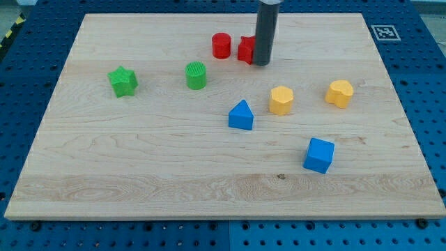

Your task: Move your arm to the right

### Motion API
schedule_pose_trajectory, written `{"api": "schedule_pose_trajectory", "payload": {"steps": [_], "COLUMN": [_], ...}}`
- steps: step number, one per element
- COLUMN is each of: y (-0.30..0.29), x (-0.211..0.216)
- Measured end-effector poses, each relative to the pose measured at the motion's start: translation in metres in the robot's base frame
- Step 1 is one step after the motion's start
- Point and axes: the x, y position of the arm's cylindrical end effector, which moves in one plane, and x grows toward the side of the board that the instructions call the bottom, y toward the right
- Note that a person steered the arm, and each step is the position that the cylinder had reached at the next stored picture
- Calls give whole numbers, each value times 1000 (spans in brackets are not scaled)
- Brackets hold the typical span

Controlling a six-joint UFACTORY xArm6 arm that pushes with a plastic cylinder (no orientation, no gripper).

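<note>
My rod comes down from the view's top and my tip (262, 63) rests on the wooden board (139, 160). It stands right against a red block (245, 49), which it partly hides on that block's right side. A red cylinder (221, 45) stands just left of that block. A green cylinder (196, 75) and a green star (123, 81) lie further left. Below my tip are a blue triangular block (241, 116), a yellow hexagonal block, a yellow heart-shaped block and a blue cube (319, 155).
The board lies on a blue perforated table (425, 84). A black-and-white marker tag (385, 32) sits at the board's top right corner.
</note>
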Motion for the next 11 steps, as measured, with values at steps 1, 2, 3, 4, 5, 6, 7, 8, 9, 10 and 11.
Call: {"api": "schedule_pose_trajectory", "payload": {"steps": [1, 2, 3, 4, 5, 6, 7, 8, 9, 10, 11], "y": [-2, -20, -30, -45, -47, -47, -47, -47, -46, -43, -21], "x": [0, 0, 2, 21, 21, 21, 21, 21, 22, 22, 25]}}
